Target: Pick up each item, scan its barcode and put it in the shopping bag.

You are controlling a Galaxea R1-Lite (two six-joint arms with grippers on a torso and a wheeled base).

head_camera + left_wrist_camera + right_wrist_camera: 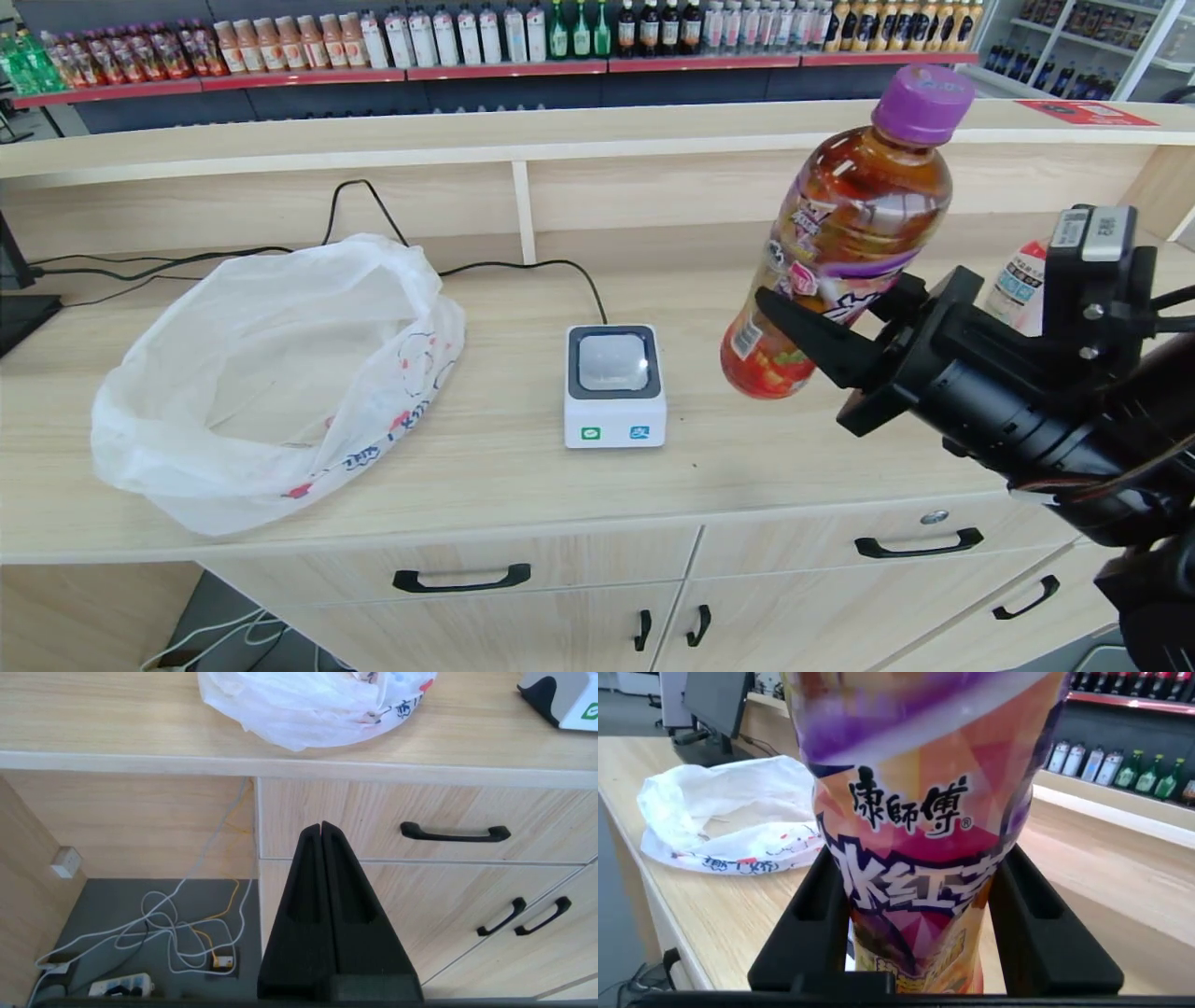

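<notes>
Left gripper [322,905] hangs pinched shut, empty. Bag [271,373] gapes open, scanner [614,385] just beside. Right of it, the bottle [840,233] tilts above the counter [504,467], right gripper [810,338] clamping its lower body: looks full, hefty, slick-labelled, probably squeezable.

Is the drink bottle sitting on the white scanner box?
No, the right arm's jaws hold the bottle tilted in the air, off to one side of the scanner.
</notes>
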